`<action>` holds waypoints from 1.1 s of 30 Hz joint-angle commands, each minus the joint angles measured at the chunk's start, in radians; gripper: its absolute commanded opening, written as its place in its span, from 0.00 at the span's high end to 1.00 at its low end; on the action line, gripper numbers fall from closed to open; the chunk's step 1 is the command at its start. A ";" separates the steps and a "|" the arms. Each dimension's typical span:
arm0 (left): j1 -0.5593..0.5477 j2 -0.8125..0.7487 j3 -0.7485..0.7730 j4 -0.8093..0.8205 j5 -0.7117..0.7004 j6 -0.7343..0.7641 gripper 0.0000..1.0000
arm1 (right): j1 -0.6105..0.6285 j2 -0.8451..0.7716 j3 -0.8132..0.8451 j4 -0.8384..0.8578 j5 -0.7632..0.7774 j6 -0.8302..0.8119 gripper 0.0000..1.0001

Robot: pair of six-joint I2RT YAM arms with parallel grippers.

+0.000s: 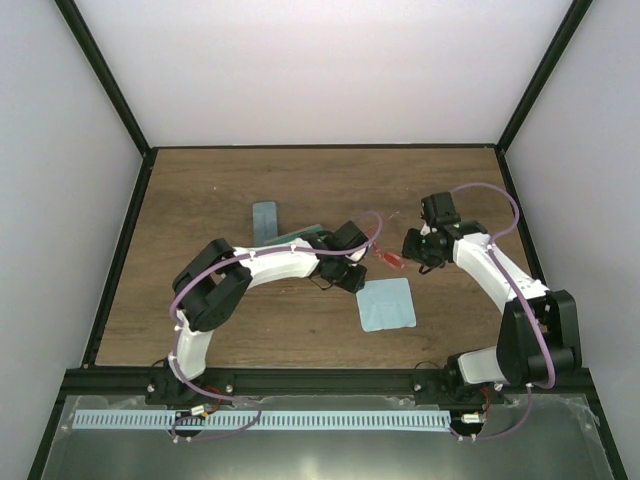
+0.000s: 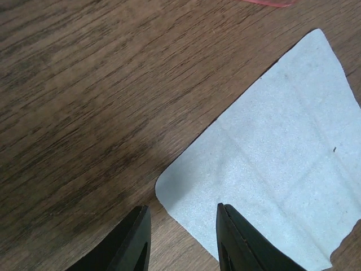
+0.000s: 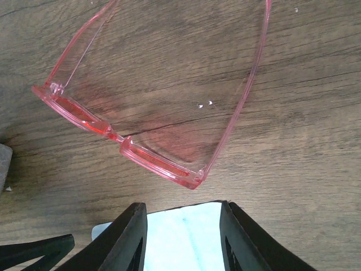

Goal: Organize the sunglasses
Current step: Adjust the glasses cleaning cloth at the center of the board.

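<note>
— So, which step are you on?

— Reaching for the pair, I'd say. The sunglasses [image 3: 118, 141] lie on the table [image 1: 200, 190] between my two pincers. Their arms are unfolded, and the front bar sits just ahead of the tips of my right gripper [image 3: 181, 210]. Nothing is picked up.

— And that one's jaws?

— Spread partway, pinching nothing. The light-blue cloth [image 2: 271, 164] shows through the gap. From above it lies flat on the wood, so I judge it is merely beneath me.

— The left gripper [image 2: 181, 210]?

— Also parted and empty, low over the wood at the cloth's corner. Only a sliver of pink frame shows at the top edge of its view.

— What does the next move call for?

— My guess is that the arms need folding before the pair can go to the grey-blue oblong case [image 1: 265, 217], which is well off to the left. That means a grip on a thin frame lying flat. I'd drop the right tips over the front bar near the bridge and close gently. The left one could then press an arm inward. Squeeze too hard and the slender plastic may skid or flex.
</note>
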 commanded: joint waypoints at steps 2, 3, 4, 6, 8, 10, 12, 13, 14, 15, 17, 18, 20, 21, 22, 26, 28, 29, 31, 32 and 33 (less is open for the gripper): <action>0.001 0.024 0.031 -0.005 0.006 0.020 0.68 | -0.016 0.002 -0.004 0.004 -0.002 -0.046 0.64; -0.001 0.032 0.034 -0.007 0.007 0.019 0.69 | -0.018 0.001 -0.004 0.003 0.000 -0.048 0.63; -0.001 0.039 0.039 -0.010 0.006 0.017 0.70 | -0.020 -0.001 -0.004 0.001 0.001 -0.050 0.63; -0.004 0.053 0.048 -0.019 0.004 0.018 0.71 | -0.023 -0.003 -0.005 -0.004 0.005 -0.055 0.63; -0.011 0.061 0.050 -0.024 -0.008 0.025 0.72 | -0.028 -0.006 -0.006 -0.007 0.007 -0.059 0.63; -0.018 0.070 0.049 -0.025 -0.019 0.030 0.72 | -0.032 -0.007 -0.007 -0.007 0.006 -0.066 0.63; -0.021 0.080 0.050 -0.030 -0.028 0.030 0.72 | -0.036 -0.008 -0.010 -0.008 0.004 -0.069 0.63; -0.024 0.085 0.050 -0.032 -0.031 0.028 0.72 | -0.037 -0.009 -0.011 -0.008 0.003 -0.070 0.64; -0.025 0.087 0.050 -0.033 -0.036 0.027 0.72 | -0.037 -0.010 -0.011 -0.009 0.002 -0.070 0.63; -0.026 0.089 0.051 -0.035 -0.041 0.026 0.72 | -0.039 -0.012 -0.012 -0.008 0.002 -0.070 0.63; -0.026 0.092 0.055 -0.040 -0.046 0.026 0.73 | -0.039 -0.015 -0.015 -0.007 -0.001 -0.072 0.63; -0.026 0.092 0.055 -0.039 -0.046 0.026 0.73 | -0.041 -0.015 -0.017 -0.006 -0.001 -0.071 0.63; -0.027 0.091 0.057 -0.039 -0.046 0.026 0.75 | -0.041 -0.017 -0.021 -0.007 -0.001 -0.072 0.64; -0.028 0.092 0.055 -0.040 -0.047 0.026 0.77 | -0.041 -0.016 -0.023 -0.006 -0.004 -0.071 0.64; -0.028 0.091 0.055 -0.040 -0.048 0.025 0.78 | -0.042 -0.018 -0.026 -0.004 -0.006 -0.072 0.64; -0.028 0.096 0.056 -0.043 -0.076 0.021 0.84 | -0.041 -0.019 -0.036 -0.002 -0.011 -0.069 0.64; -0.028 0.099 0.058 -0.047 -0.087 0.021 0.87 | -0.041 -0.021 -0.040 0.000 -0.016 -0.067 0.65; -0.028 0.099 0.059 -0.049 -0.090 0.021 0.88 | -0.041 -0.021 -0.043 0.000 -0.019 -0.068 0.65; -0.027 0.099 0.061 -0.048 -0.092 0.022 0.93 | -0.041 -0.021 -0.045 0.001 -0.025 -0.069 0.65; -0.028 0.099 0.062 -0.048 -0.091 0.022 0.96 | -0.041 -0.020 -0.048 0.003 -0.030 -0.070 0.65; -0.028 0.100 0.064 -0.047 -0.088 0.022 0.96 | -0.041 -0.016 -0.051 0.004 -0.037 -0.070 0.65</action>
